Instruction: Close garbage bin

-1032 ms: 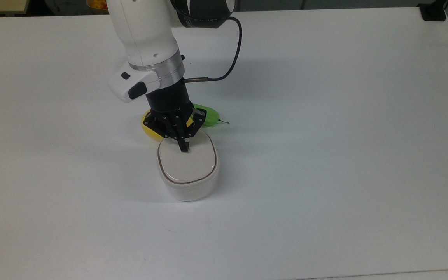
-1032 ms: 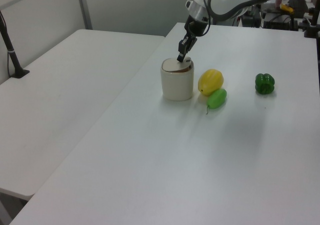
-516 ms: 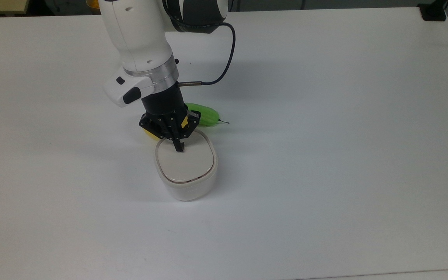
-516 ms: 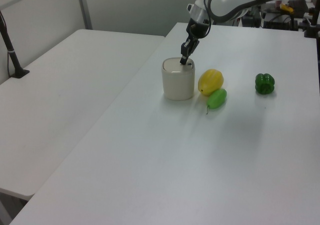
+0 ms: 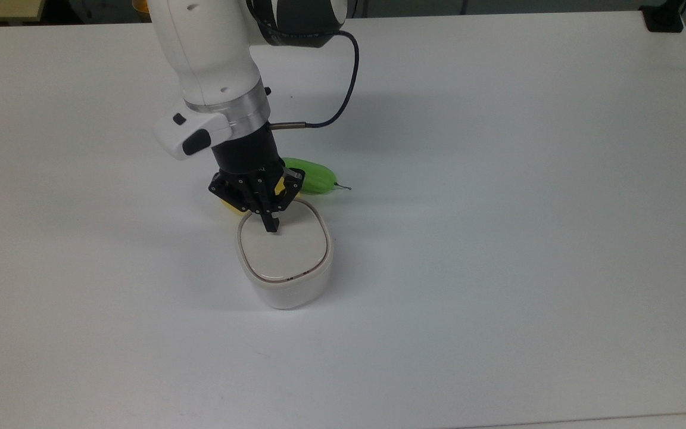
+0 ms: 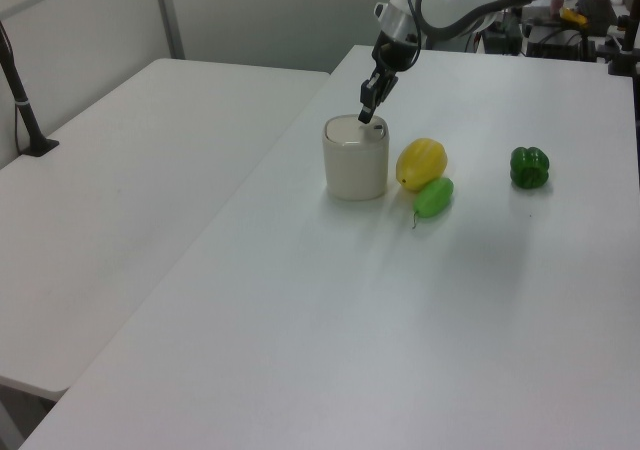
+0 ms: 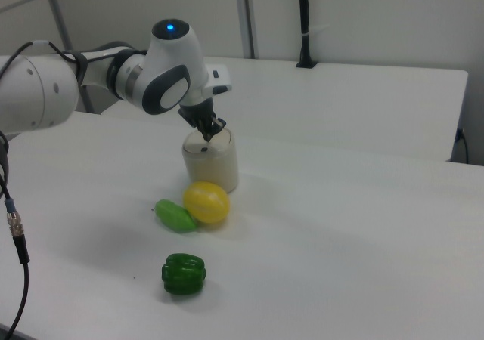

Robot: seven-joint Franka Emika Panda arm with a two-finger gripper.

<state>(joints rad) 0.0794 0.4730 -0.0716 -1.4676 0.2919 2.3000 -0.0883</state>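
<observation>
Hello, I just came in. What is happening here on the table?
A Franka arm is working on a small white garbage bin. Its gripper, fingers shut together, points down at the back edge of the beige lid, which lies flat on the bin and looks closed. Beside the bin lie a yellow fruit and a light green vegetable; a green bell pepper sits further off.

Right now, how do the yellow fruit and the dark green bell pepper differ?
The yellow fruit is rounded with lengthwise ridges; the dark green bell pepper is lobed and looks smaller. The yellow fruit sits close beside the garbage bin and against the light green vegetable; the bell pepper stands alone, apart from everything. Both rest on the white table, untouched by the gripper.
</observation>
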